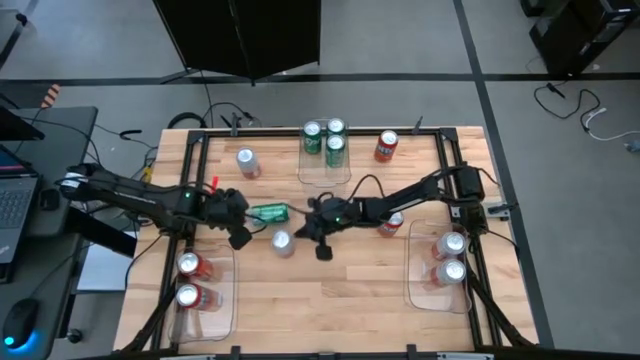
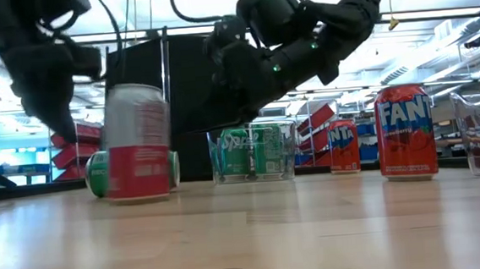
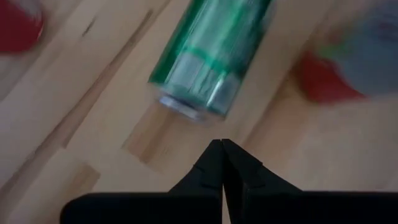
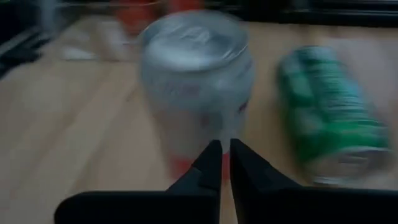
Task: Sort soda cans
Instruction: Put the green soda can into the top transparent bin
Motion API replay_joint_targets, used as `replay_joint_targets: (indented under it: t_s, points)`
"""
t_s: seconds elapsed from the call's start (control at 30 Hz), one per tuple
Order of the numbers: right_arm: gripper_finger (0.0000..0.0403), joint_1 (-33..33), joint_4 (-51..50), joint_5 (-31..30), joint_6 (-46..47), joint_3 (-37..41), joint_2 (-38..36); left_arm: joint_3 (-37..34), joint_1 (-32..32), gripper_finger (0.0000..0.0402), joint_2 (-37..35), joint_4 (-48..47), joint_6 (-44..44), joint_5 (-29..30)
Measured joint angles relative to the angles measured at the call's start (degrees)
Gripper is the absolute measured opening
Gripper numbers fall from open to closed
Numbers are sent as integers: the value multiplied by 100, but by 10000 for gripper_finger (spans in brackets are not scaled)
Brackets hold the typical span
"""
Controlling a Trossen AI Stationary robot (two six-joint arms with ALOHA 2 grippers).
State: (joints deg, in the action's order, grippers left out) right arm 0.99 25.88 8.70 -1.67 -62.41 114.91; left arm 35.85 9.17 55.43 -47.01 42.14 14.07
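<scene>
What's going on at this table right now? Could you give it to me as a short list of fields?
Left tray: two red cans
Middle tray: three green cans
Right tray: two silver cans
Fallen green can: on its side, mid-table
Silver can: upright, between grippers
Left gripper: shut, beside fallen green can
Right gripper: shut, beside silver can

Green can (image 1: 269, 212) toppled mid-table; silver-white can (image 1: 283, 243) upright just beside.

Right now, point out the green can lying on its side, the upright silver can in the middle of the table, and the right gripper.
Green can (image 1: 269, 212), high view, middle of its side.
Silver can (image 1: 283, 241), high view, its top.
Right gripper (image 1: 322, 247), high view, between its fingertips.
</scene>
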Motion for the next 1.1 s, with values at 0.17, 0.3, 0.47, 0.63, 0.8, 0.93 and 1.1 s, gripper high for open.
replay_joint_targets:
  t_s: [0.17,0.3,0.47,0.63,0.8,0.93,1.1]
  points:
    - [22,42,-124,-601,-95,-50,-97,-385,0,3,-10,9,304,326]
    - [55,-177,-257,-1138,-153,-60,-286,-669,-4,2,-12,61,547,748]
    - [139,-445,-39,-785,-184,-57,-141,-996,-15,2,-10,678,594,981]
    - [240,-525,332,-555,-131,-57,152,-1168,-18,2,11,1292,312,983]
    - [315,-541,587,-570,-230,-155,488,-1170,-22,2,12,1574,114,1018]
    - [344,-555,528,-586,-417,-497,876,-1170,-28,2,55,1753,-63,1028]
    - [346,-560,362,-561,-457,-817,1139,-1170,-28,2,165,1857,-141,1037]
